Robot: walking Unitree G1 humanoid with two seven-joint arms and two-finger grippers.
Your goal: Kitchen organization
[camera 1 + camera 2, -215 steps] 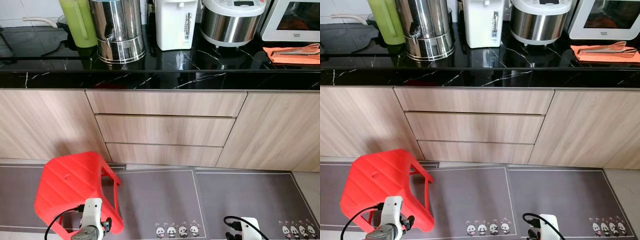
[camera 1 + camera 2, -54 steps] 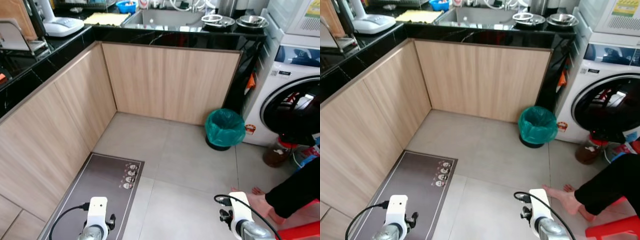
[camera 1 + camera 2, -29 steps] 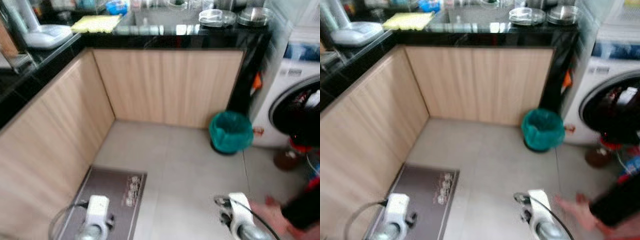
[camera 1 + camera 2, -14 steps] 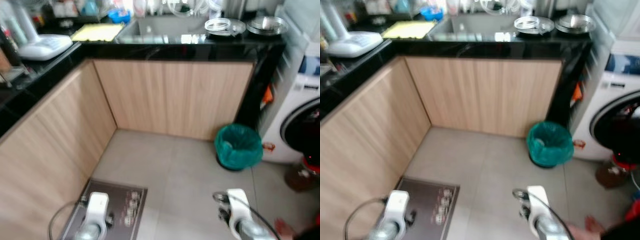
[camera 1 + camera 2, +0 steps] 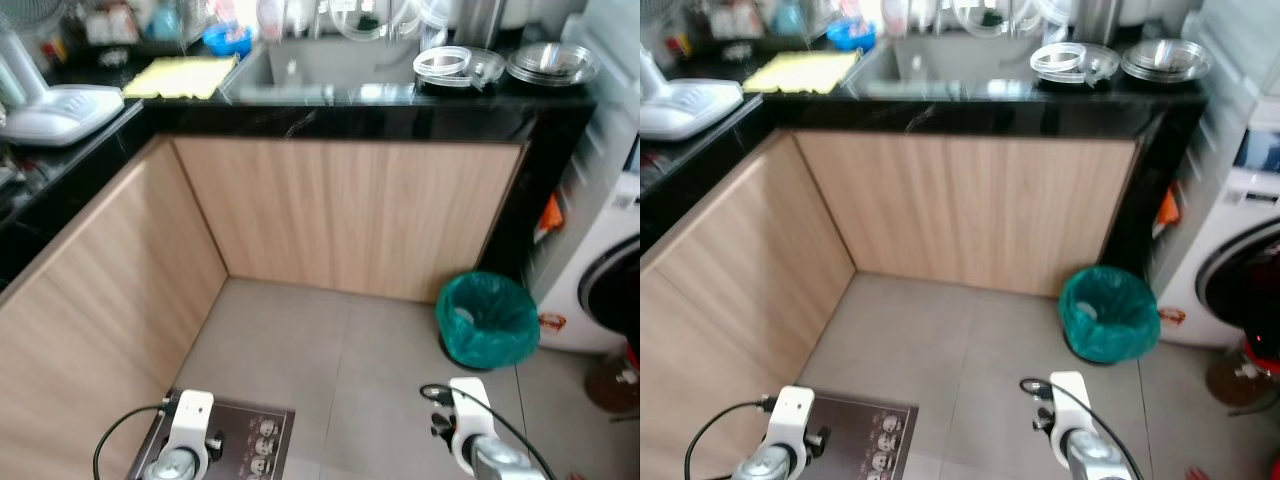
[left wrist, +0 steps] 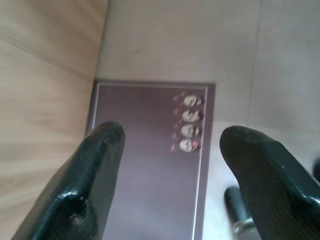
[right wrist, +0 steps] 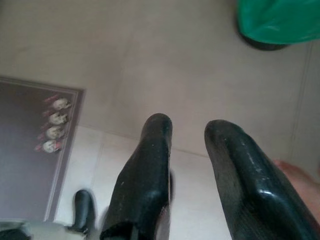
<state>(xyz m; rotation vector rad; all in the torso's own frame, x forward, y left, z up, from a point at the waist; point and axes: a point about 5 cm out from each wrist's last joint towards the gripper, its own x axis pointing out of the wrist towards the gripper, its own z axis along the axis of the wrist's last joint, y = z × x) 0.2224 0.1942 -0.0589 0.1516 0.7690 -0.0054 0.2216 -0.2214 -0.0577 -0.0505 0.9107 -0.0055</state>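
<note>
Both arms hang low in front of me over the kitchen floor. My left gripper (image 6: 170,135) is open, its fingers wide apart above a dark mat (image 6: 150,160) with small panda prints. Held over the grey tiles, my right gripper (image 7: 189,127) is open by a narrow gap and empty. Ahead runs a black countertop (image 5: 400,95) with a sink (image 5: 330,62), a yellow cloth (image 5: 185,77) and two metal bowls (image 5: 458,66) at its right end.
Light wood cabinets (image 5: 340,215) form a corner ahead and to the left. A green-lined bin (image 5: 487,320) stands on the floor by a washing machine (image 5: 600,270). A white appliance (image 5: 55,108) sits on the left counter. Part of a person's foot (image 7: 295,172) is near my right gripper.
The view has shifted toward the sink counter, so the bin and cabinets sit lower and nearer. The person's leg has almost left the head views. Both arms hang as before.
</note>
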